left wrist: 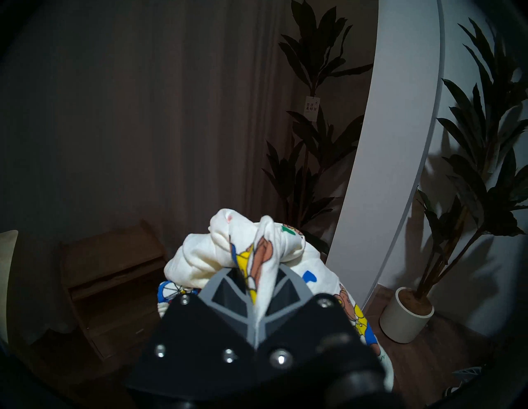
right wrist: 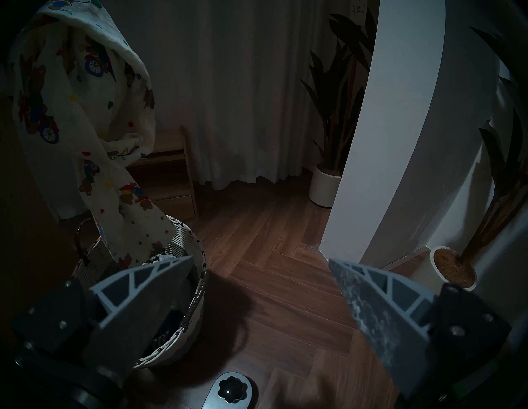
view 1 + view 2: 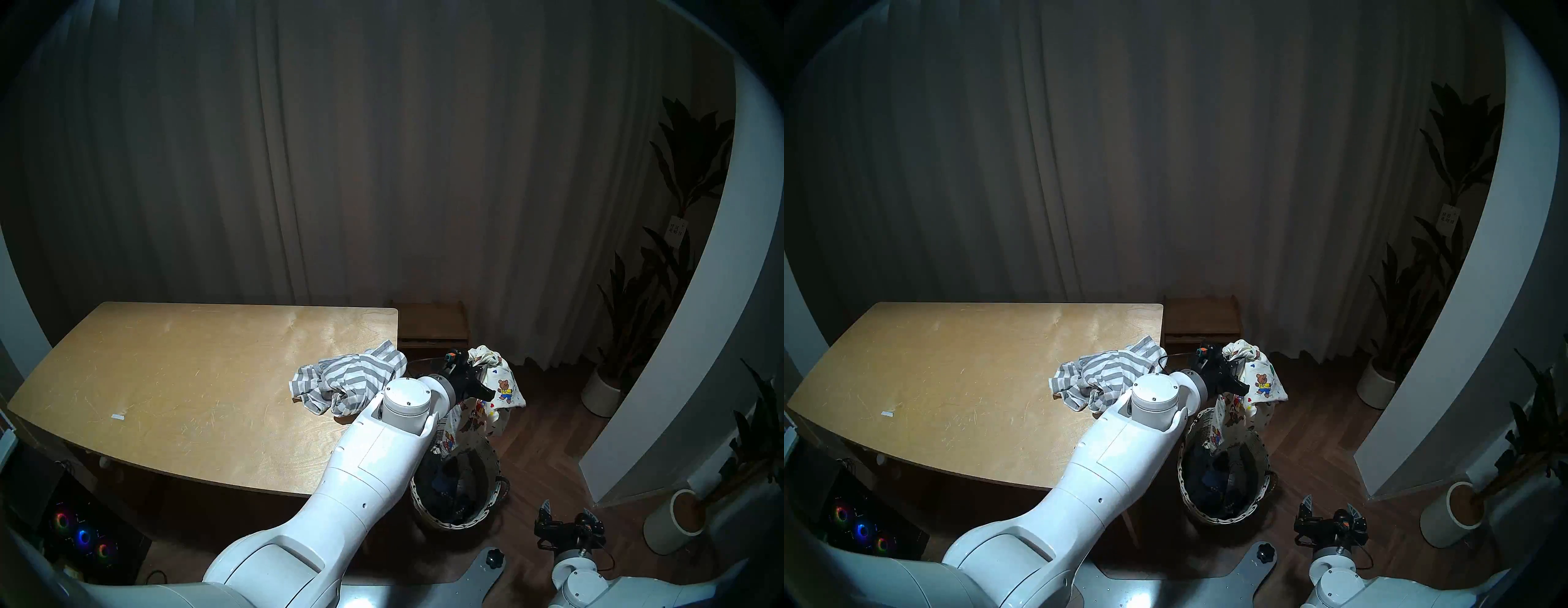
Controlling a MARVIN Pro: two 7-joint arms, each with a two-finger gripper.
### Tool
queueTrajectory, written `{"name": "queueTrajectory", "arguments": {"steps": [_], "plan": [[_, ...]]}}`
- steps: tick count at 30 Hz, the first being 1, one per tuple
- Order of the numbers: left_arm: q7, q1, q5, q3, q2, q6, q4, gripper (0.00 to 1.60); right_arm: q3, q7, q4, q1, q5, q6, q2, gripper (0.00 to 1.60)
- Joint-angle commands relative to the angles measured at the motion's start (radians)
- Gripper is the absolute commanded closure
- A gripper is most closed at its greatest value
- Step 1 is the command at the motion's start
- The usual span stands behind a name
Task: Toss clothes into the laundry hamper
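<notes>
My left gripper (image 3: 477, 367) is shut on the cream bear-print garment (image 3: 502, 384) and holds it up past the table's right end. In the left wrist view the cloth (image 1: 228, 248) is pinched between the closed fingers. Its lower end hangs into the woven laundry hamper (image 3: 449, 525) on the floor, as the right wrist view shows (image 2: 85, 114). Dark navy cloth (image 3: 452, 486) lies inside the hamper. The grey-and-white striped garment (image 3: 348, 378) lies crumpled on the table near its right end. My right gripper (image 3: 568, 509) is open and empty, low, to the right of the hamper (image 2: 187, 237).
The wooden table (image 3: 191, 382) fills the left. A small wooden shelf (image 3: 432, 327) stands behind the hamper by the curtain. White plant pots (image 3: 598, 392) (image 3: 674, 522) flank a curved white wall (image 3: 679, 339). A computer with lit fans (image 3: 80, 535) sits in front of the table's near edge.
</notes>
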Motion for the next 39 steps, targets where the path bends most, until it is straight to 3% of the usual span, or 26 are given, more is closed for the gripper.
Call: {"name": "queueTrajectory", "arguments": {"steps": [1, 4, 10, 11, 12, 13, 18, 20, 26, 34, 35, 36, 39], "plan": [[0.016, 0.001, 0.020, 0.030, 0.005, -0.049, -0.010, 1.60, 0.002, -0.017, -0.012, -0.013, -0.008, -0.010, 0.007, 0.00], [0.035, 0.002, 0.062, 0.067, 0.010, -0.093, -0.007, 1.60, 0.005, -0.022, -0.017, -0.017, -0.005, -0.018, 0.008, 0.00], [0.042, -0.012, 0.080, 0.088, 0.008, -0.100, 0.004, 1.60, 0.008, -0.034, -0.029, -0.026, -0.003, -0.024, 0.014, 0.00], [0.042, -0.013, 0.083, 0.093, 0.010, -0.095, 0.000, 1.00, 0.008, -0.034, -0.029, -0.027, -0.002, -0.025, 0.015, 0.00], [0.046, -0.014, 0.092, 0.098, 0.013, -0.090, -0.005, 0.30, 0.008, -0.036, -0.029, -0.028, -0.002, -0.026, 0.015, 0.00], [0.049, -0.014, 0.096, 0.100, 0.013, -0.086, -0.007, 0.00, 0.009, -0.036, -0.030, -0.029, -0.002, -0.027, 0.016, 0.00], [0.078, -0.048, 0.098, 0.084, 0.000, -0.091, 0.036, 0.00, 0.011, -0.038, -0.042, -0.032, -0.003, -0.033, 0.023, 0.00], [0.086, -0.063, 0.094, 0.072, -0.003, -0.089, 0.049, 0.10, 0.010, -0.038, -0.046, -0.037, -0.005, -0.036, 0.029, 0.00], [0.091, -0.073, 0.080, 0.038, 0.002, -0.095, 0.040, 0.18, 0.009, -0.041, -0.037, -0.049, -0.004, -0.037, 0.046, 0.00], [0.037, -0.005, 0.007, -0.005, 0.025, -0.081, -0.070, 0.24, -0.003, -0.038, -0.040, -0.035, -0.032, -0.006, 0.056, 0.00], [0.022, 0.010, -0.002, -0.007, 0.034, -0.073, -0.090, 0.35, -0.007, -0.025, -0.032, -0.025, -0.024, 0.011, 0.049, 0.00], [0.009, 0.027, -0.017, -0.013, 0.038, -0.067, -0.101, 0.35, -0.013, 0.000, -0.006, -0.006, -0.005, 0.038, 0.031, 0.00], [0.008, 0.070, -0.033, -0.029, 0.065, -0.057, -0.146, 0.26, -0.035, 0.012, 0.072, 0.040, -0.043, 0.074, -0.023, 0.00]]}}
